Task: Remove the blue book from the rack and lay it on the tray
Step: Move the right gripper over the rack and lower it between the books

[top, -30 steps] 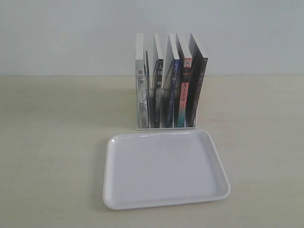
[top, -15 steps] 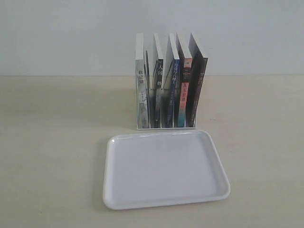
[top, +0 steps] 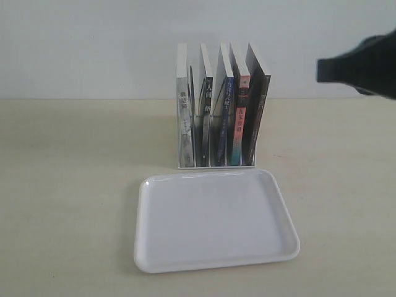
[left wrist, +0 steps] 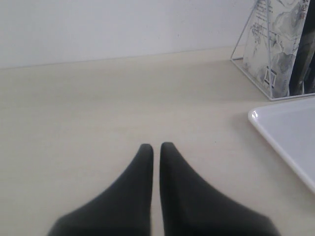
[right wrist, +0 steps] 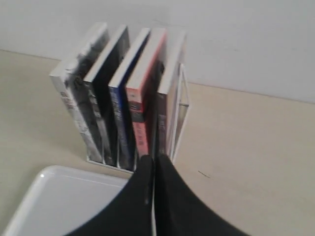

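The blue book (top: 224, 117) is standing upright in the rack (top: 215, 166), third from the left, between a black-spined book (top: 206, 114) and a pink-and-teal-spined book (top: 240, 117). The tray (top: 210, 229) is lying on the tabletop (top: 68, 185) just near of the rack. The right hand (top: 323, 69) is hovering right of the rack, clenched, grasping nothing. The left hand (left wrist: 156, 147) is hovering over the tabletop, apart from tray and rack, likewise clenched on nothing.
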{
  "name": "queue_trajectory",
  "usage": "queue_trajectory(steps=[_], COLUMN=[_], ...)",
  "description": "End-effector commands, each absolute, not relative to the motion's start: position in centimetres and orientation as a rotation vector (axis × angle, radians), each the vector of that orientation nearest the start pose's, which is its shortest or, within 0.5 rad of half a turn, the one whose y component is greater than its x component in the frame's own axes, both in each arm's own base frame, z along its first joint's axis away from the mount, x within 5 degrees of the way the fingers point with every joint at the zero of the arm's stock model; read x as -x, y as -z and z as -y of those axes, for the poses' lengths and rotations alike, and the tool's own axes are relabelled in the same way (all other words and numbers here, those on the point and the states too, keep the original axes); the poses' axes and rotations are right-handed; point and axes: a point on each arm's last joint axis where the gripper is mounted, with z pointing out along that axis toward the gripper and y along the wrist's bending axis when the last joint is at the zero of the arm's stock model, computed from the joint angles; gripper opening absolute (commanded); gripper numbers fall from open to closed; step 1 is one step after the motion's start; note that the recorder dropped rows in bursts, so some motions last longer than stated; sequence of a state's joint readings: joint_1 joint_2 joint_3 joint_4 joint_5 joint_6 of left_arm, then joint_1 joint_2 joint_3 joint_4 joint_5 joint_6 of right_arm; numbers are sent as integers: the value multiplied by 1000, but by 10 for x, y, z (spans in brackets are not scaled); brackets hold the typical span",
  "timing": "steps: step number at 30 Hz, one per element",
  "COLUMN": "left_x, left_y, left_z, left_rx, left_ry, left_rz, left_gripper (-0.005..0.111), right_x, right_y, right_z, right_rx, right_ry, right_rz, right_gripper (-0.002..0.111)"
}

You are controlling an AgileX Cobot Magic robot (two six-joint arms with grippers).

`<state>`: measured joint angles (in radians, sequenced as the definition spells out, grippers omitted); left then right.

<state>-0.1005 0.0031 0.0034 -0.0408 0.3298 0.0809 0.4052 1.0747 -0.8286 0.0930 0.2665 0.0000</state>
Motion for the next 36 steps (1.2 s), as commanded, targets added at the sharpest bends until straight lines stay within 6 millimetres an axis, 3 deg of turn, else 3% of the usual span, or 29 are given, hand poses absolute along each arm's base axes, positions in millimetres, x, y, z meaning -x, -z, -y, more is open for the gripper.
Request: queue_trajectory(steps=[1,7,12,14,20,36], left_x=[-54,-54,-54,-54,-54,-54], left_y=[-185,-185,-185,-185,-185,-185], left_z=[7,7,7,7,7,7], left_rx=[-132,-132,-132,-132,-132,-132], left_ry=[57,57,57,57,57,57], left_rz=[-1793,-1793,-1793,-1793,-1793,-1793], left_gripper=[5,5,5,5,5,5], right_x=[-249,-296,-326,-332,-340,-376], right_y=[-350,-360,-351,-348,-351,-328], right_z=[-124,-148,-163,-167,-171,-189], right_rx=[347,366,396,403,357,336], right_ry=[-401,-394,-374,-370,-397,-405], right_rz=[-2091,-2190,-2306,-2330,-2298,-2411], right_gripper=[0,0,1,7,44,46])
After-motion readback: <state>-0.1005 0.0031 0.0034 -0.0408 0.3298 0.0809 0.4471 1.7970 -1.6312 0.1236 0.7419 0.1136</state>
